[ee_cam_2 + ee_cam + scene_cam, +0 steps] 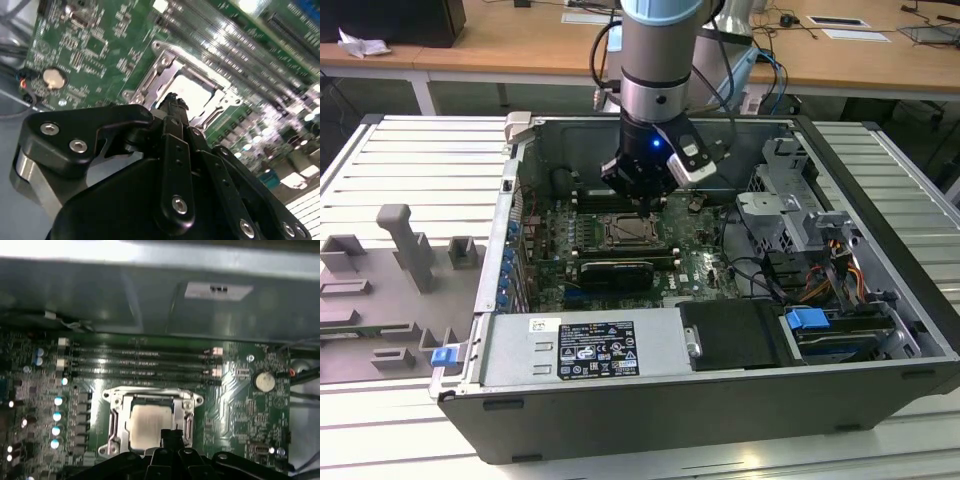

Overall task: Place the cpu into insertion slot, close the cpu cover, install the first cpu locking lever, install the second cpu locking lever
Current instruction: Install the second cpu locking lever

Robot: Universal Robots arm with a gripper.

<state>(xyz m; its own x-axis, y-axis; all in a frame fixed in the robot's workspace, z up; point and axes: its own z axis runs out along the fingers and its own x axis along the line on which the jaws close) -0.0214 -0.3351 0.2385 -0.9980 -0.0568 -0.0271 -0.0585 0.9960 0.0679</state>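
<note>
Just beneath the end effector (pixel 169 436) we see the cpu (pixel 150 423) seated, cpu cover (pixel 186 401) seemingly closed over it, fingers together, holding nothing.

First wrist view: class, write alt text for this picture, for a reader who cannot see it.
The cpu sits in the insertion slot on a green motherboard, with the silvery cpu cover lying closed around it. The black gripper reaches the near edge of the socket. Four long memory slots run beyond it, below the grey case wall.
</note>
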